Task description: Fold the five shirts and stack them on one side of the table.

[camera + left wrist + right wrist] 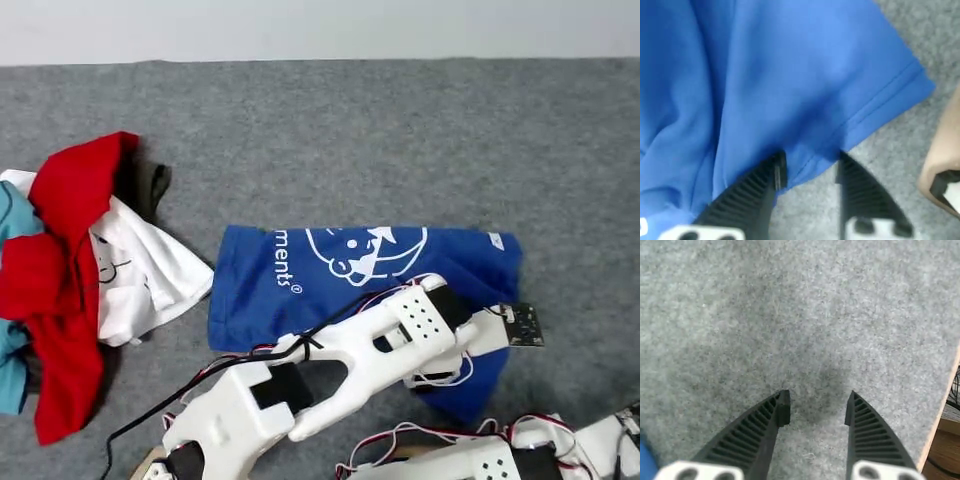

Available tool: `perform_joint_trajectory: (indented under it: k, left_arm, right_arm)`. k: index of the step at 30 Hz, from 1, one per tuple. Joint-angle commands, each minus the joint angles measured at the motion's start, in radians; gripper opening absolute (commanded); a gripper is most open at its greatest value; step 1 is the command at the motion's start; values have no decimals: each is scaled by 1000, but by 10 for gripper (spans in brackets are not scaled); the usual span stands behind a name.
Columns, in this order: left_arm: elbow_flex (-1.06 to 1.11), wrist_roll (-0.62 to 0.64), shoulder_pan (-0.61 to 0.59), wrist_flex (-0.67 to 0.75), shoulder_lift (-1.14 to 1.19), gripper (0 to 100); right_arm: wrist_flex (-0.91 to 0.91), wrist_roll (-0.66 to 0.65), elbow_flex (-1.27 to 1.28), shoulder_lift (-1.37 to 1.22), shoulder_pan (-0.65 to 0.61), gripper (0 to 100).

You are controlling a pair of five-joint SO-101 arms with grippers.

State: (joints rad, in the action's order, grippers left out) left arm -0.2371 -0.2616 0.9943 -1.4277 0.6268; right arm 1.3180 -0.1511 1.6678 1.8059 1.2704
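Soft, even light falls from above, and the desk (pixel 400 130) is brightly lit. The left arm (pixel 330 360) casts a faint shadow on the blue shirt (pixel 250 300). A dim shadow lies just ahead of the right end effector (pixel 816 407).

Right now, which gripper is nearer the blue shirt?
Left. The left gripper is at the hem of the blue shirt; the right gripper is over grey mat beside it.
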Motion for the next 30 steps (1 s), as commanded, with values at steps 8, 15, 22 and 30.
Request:
perform_joint_trajectory:
  k: [8,15,22,30]
  left_arm:
    - [-128,-8,-2,-117,-8,2]
    - [-338,-8,-52,-229,-6,2]
    - [-458,-8,-186,-183,3,2]
    - [-495,-2,-292,-103,146,2]
  right_arm:
    - [-12,-5,15,8,-10,184]
    - [-12,-5,15,8,-10,184]
    - [-12,-5,15,8,-10,184]
    - [-12,-5,15,8,-10,184]
